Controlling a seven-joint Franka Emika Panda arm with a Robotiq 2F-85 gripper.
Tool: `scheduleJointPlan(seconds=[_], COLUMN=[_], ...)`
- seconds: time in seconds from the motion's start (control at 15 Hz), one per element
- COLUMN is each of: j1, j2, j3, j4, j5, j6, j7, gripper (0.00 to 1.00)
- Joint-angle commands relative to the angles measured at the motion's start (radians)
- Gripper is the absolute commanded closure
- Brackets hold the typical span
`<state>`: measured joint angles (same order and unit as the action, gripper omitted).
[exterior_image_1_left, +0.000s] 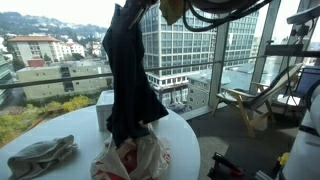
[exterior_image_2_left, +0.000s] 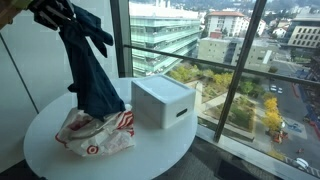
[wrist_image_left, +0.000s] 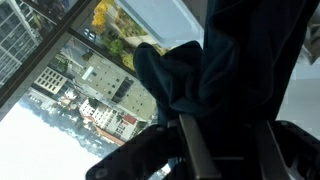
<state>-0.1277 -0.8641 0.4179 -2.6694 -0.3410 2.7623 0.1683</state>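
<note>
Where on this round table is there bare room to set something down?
Bare tabletop lies beside the plastic bag toward the edge, and between the bag and the grey cloth. The middle is crowded: bag, white box and the hanging dark garment bunch together.

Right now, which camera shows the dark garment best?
An exterior view: the dark garment hangs full length, down to the plastic bag. In an exterior view the dark garment is backlit, reaching the frame's top edge. The wrist view shows its folds only close up.
</note>
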Motion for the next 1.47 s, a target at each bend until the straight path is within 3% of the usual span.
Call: scheduleJointPlan(seconds=[0.0, 0.33, 0.87, 1.13, 1.4], j1=[0.111, 0.174, 0.059, 0.029, 0.003], j2=[0.102, 0.213, 0.234, 0.231, 0.328], j3=[-0.011, 0.066, 0.08, 0.098, 0.116], j4=[0.026, 0.052, -0.029, -0.045, -0.027], j5=[0.016, 0.014, -0.025, -0.038, -0.089], j6=[0.094, 0.147, 0.106, 0.033, -0.073], j7=[-0.061, -0.045, -0.012, 0.002, 0.012], gripper=[0.96, 0.96, 0.96, 0.96, 0.96])
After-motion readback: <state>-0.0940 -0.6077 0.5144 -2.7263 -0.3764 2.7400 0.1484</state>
